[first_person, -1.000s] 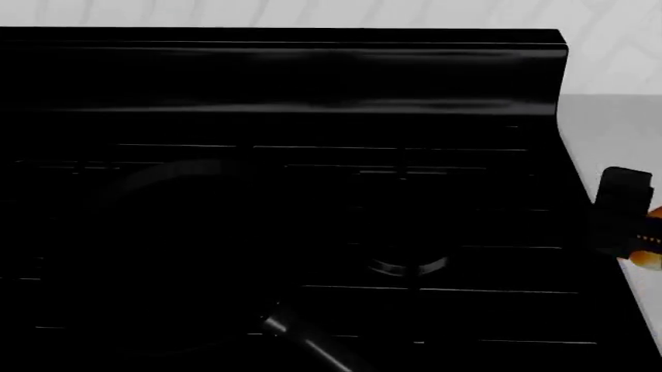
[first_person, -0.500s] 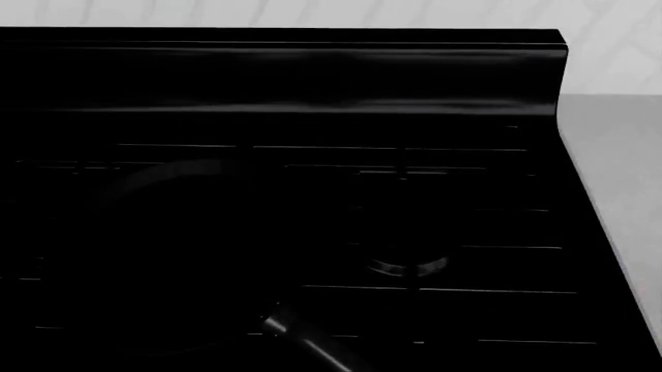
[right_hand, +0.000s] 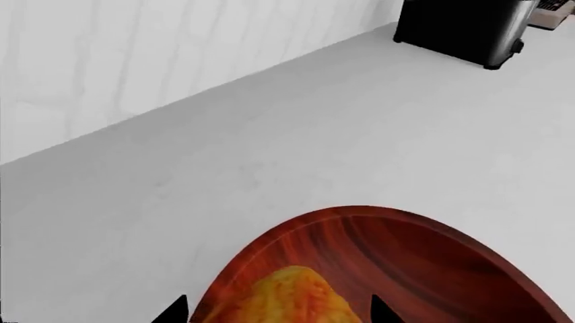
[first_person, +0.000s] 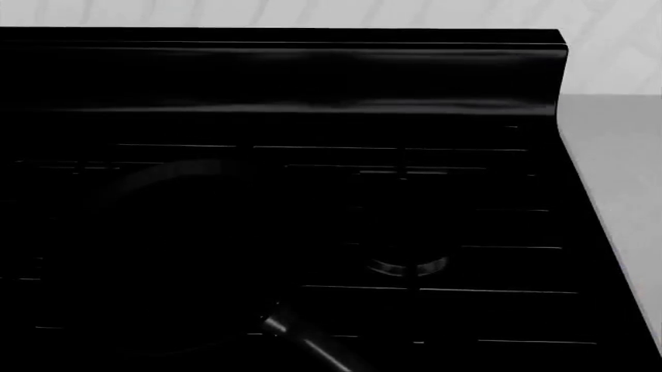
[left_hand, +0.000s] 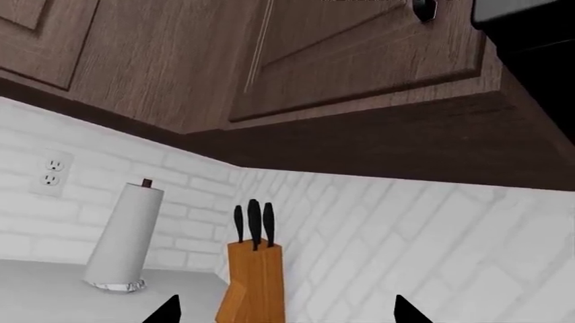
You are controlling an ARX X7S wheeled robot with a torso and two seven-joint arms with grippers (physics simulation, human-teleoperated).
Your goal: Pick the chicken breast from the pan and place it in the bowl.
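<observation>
Right wrist view is showing the right gripper (right_hand: 274, 311) hanging over the bowl (right_hand: 431, 262), tips spread beside the chicken breast (right_hand: 283, 296), though whether they are pinching it I cannot tell.

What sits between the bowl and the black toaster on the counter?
Nothing: in the right wrist view only bare white counter runs from the bowl to the toaster.
</observation>
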